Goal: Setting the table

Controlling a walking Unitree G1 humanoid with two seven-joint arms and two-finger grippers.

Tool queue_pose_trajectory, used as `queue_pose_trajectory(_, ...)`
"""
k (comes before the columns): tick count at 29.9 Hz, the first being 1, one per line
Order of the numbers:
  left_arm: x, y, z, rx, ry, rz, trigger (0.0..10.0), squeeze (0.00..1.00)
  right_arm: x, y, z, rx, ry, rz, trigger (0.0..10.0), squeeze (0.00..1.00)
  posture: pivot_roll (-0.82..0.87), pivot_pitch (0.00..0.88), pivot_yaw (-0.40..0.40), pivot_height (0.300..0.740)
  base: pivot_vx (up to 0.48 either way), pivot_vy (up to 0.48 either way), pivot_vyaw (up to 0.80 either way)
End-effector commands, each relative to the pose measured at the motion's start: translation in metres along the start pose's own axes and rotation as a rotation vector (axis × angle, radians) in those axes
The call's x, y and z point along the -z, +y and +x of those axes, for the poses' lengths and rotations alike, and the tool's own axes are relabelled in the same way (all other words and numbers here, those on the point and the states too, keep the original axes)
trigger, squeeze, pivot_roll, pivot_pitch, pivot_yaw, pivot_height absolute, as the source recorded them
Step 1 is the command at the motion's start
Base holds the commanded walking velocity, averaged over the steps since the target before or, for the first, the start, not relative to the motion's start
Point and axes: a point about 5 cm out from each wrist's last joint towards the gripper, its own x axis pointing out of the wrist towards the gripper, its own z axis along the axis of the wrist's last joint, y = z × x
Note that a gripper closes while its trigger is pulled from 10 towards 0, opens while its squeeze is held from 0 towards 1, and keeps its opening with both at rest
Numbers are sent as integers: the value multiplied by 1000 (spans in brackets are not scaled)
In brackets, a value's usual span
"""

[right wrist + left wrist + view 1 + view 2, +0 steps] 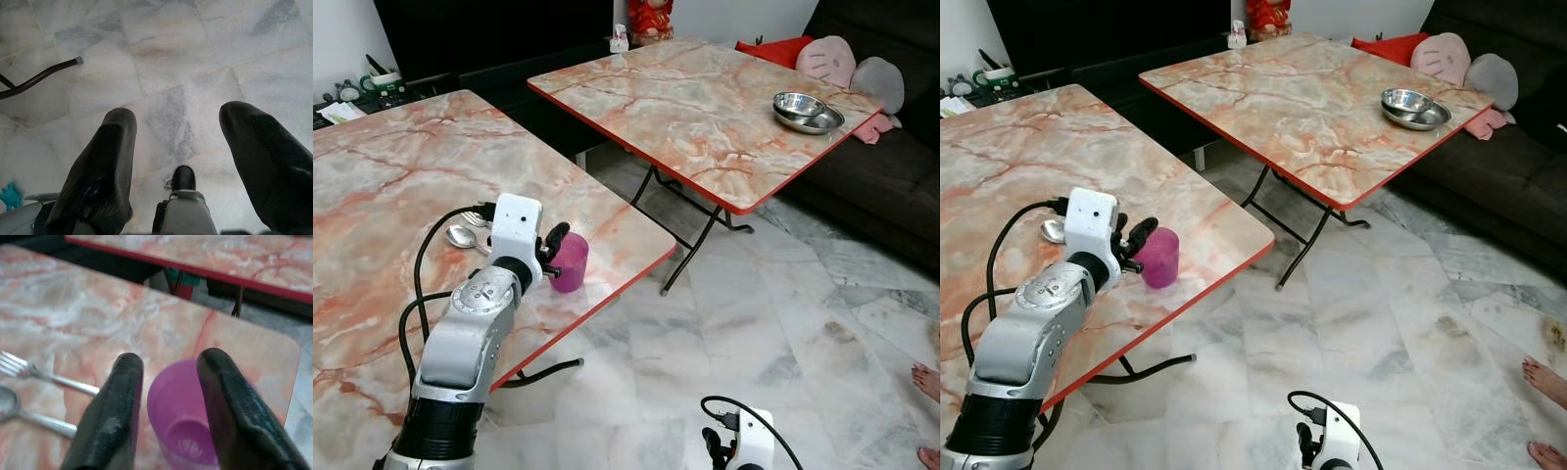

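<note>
Near bench, corner nearest the far bench: purple cup upright, close to the red edge. Left claw parted, fingers above the cup rim, neither inside; contact not certain, nothing lifted. Fork and spoon flat just beside, inboard of the cup. Far bench: steel bowls stacked at the sofa-side corner. Right claw wide apart, empty, low over floor. Step, by judgement: cup pickup. Next: closure on the cup, straight lift.
</note>
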Motion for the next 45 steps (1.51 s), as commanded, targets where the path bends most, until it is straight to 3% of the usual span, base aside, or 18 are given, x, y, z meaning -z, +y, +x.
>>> queue_pose_trajectory(1,-4,-3,2,-1,10,14,10000,1000,3,-3,-1,8,14,-11,10000,0,150,0,-38,740,0,0,0)
queue_pose_trajectory(12,-3,-2,3,-5,54,2,10000,1000,4,-5,-1,14,18,-13,10000,0,150,0,-41,740,0,0,0)
queue_pose_trajectory(14,2,-2,4,-8,79,15,10000,0,4,-5,-2,15,18,-18,10000,0,145,0,-41,740,0,0,0)
queue_pose_trajectory(38,4,7,8,-104,110,-32,10000,0,4,-5,-1,14,17,-22,10000,0,152,0,-50,740,0,0,0)
queue_pose_trajectory(39,4,7,8,-105,111,-32,9176,0,4,-5,-1,14,18,-23,10000,0,152,0,-50,740,0,0,0)
queue_pose_trajectory(40,4,8,8,-104,113,-31,6627,0,4,-5,-1,12,18,-24,10000,0,153,0,-50,740,0,0,0)
queue_pose_trajectory(41,4,8,8,-102,115,-30,6431,0,4,-4,-1,11,18,-24,10000,0,155,0,-51,740,0,0,0)
queue_pose_trajectory(43,4,7,8,-96,117,-25,5137,0,3,-4,-1,8,19,-24,10000,0,155,0,-51,740,0,0,0)
queue_pose_trajectory(45,4,7,8,-93,117,-26,5294,0,3,-3,-1,7,18,-24,10000,0,155,0,-51,740,0,0,0)
